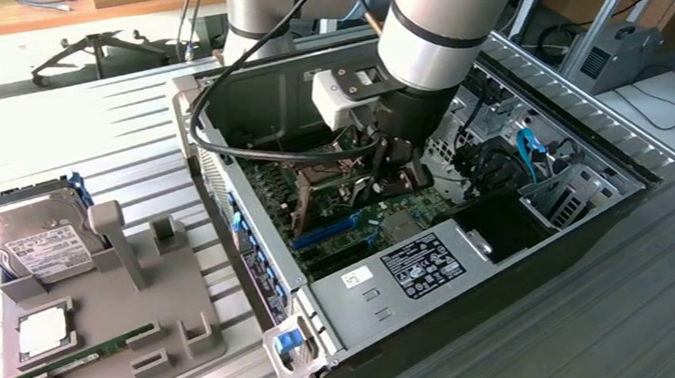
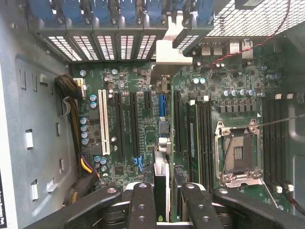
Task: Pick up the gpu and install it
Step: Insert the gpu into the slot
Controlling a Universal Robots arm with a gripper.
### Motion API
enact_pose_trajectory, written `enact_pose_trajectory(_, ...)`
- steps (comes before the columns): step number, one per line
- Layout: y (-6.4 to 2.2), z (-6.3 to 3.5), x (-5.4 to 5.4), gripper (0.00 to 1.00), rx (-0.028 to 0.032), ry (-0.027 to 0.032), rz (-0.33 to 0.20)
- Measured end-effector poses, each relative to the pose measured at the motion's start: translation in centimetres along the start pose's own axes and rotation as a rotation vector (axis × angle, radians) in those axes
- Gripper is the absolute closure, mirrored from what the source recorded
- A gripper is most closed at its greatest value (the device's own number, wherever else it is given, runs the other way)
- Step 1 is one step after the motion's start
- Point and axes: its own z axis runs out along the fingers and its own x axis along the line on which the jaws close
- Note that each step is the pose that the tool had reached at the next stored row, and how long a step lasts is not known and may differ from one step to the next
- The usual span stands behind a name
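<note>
Jaws clenched on gpu (image 2: 162, 157) top edge, card upright over motherboard (image 2: 133, 119) slots, case walls close.

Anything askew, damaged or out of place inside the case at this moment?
Nothing stands out. The gripper holds the gpu edge-on over the motherboard, roughly in line with the slots. No visible damage or loose parts.
</note>
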Motion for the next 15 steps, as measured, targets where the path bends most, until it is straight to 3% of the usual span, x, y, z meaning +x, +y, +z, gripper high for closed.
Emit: enact_pose_trajectory(15, 0.37, 0.20, 0.04, 0.73, 0.0000, 0.0000, 0.000)
